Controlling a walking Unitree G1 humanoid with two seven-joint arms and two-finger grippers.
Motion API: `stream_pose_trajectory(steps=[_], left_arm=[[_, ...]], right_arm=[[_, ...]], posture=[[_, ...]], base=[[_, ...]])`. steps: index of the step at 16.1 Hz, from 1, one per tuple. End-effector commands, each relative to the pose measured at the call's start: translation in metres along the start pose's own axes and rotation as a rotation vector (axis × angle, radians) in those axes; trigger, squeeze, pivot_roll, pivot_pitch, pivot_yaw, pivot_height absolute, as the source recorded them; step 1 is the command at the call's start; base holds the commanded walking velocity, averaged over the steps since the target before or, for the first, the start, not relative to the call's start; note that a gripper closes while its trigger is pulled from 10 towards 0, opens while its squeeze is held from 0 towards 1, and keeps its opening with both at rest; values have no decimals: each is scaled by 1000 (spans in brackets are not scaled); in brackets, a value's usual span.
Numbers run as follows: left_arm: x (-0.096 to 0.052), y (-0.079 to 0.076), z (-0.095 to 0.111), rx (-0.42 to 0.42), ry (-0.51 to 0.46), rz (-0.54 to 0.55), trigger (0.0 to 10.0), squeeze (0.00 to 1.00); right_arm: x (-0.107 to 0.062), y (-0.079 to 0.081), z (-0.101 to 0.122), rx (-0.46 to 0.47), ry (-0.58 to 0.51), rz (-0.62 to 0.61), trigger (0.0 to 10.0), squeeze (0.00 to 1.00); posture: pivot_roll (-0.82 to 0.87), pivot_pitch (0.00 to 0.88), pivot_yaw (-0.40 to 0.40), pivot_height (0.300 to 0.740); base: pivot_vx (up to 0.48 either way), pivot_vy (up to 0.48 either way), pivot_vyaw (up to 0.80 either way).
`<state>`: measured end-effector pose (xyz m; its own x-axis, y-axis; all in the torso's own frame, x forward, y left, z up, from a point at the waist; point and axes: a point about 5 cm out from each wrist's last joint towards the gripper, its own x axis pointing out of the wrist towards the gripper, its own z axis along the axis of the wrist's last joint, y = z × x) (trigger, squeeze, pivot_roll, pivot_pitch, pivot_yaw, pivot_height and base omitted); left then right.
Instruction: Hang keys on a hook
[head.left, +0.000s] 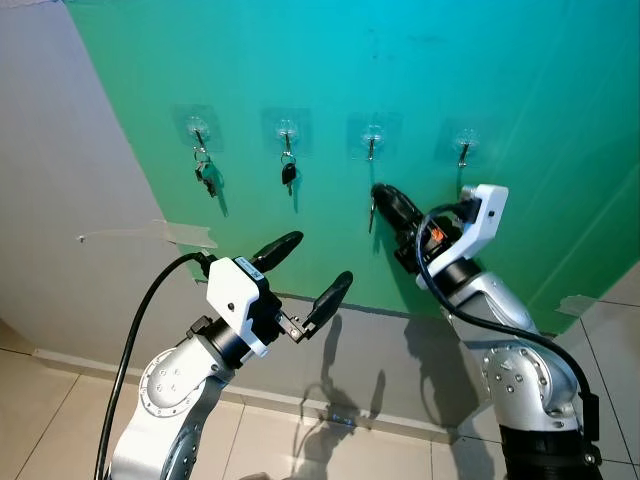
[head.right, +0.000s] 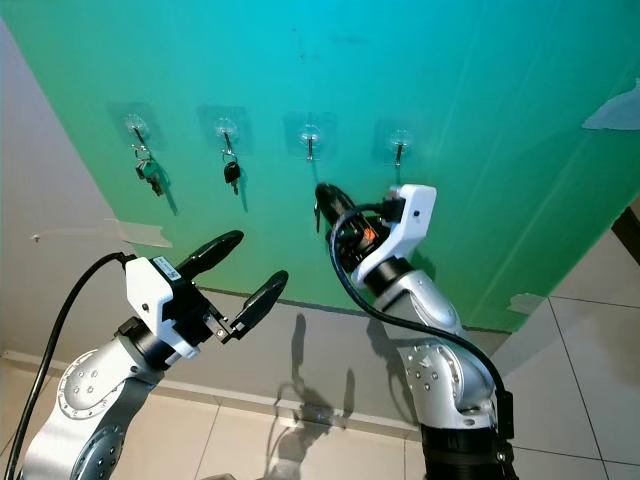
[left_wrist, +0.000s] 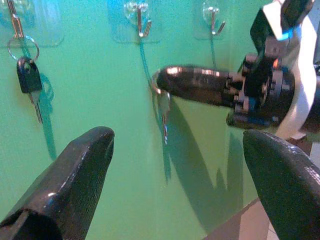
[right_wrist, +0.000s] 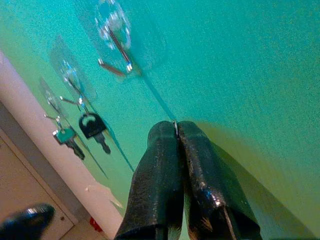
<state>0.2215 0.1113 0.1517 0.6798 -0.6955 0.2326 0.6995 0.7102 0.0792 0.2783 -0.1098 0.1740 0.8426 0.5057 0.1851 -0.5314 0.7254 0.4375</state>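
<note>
You're looking at a matt green wall (head.left: 500, 90) with four clear glossy plastic pads carrying bright metal hooks (head.left: 371, 143). Right gripper (left_wrist: 162, 85) has glossy black fingers, pinched on a shiny metal key (left_wrist: 164, 112). Left gripper (head.left: 312, 278) fingers are black with a slight sheen; its housing at 7 o'clock is smooth white plastic. Arms are brushed silver metal. Floor tiles (head.left: 40, 400) look smooth.

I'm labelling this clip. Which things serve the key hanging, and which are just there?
Job:
right gripper, shut on a key
third hook, bare
fourth hook, bare

Just there:
green-tagged keys
black key
left gripper, open, idle
</note>
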Motion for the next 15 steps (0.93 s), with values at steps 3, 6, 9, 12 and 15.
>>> stream_pose_trajectory(steps=[3,6,9,12,15], left_arm=[[-1,-1,4,13,-14,-13,10000,0],[0,0,4,13,-15,-13,10000,0],[0,-1,4,13,-15,-11,10000,0],[0,0,4,16,-13,-7,10000,0],[0,0,3,17,-14,-6,10000,0]], right_arm=[[-1,4,2,-5,-8,19,10000,0],[0,19,19,68,-119,132,10000,0],[3,25,30,93,-183,167,10000,0],[7,24,34,98,-198,157,10000,0],[11,24,31,92,-177,145,10000,0]], posture=[[-34,0,47,740],[-33,0,45,740],[-31,0,44,740],[-28,3,42,740],[-27,2,43,740]], base=[[0,0,0],[0,0,0],[0,0,0],[0,0,0],[0,0,0]])
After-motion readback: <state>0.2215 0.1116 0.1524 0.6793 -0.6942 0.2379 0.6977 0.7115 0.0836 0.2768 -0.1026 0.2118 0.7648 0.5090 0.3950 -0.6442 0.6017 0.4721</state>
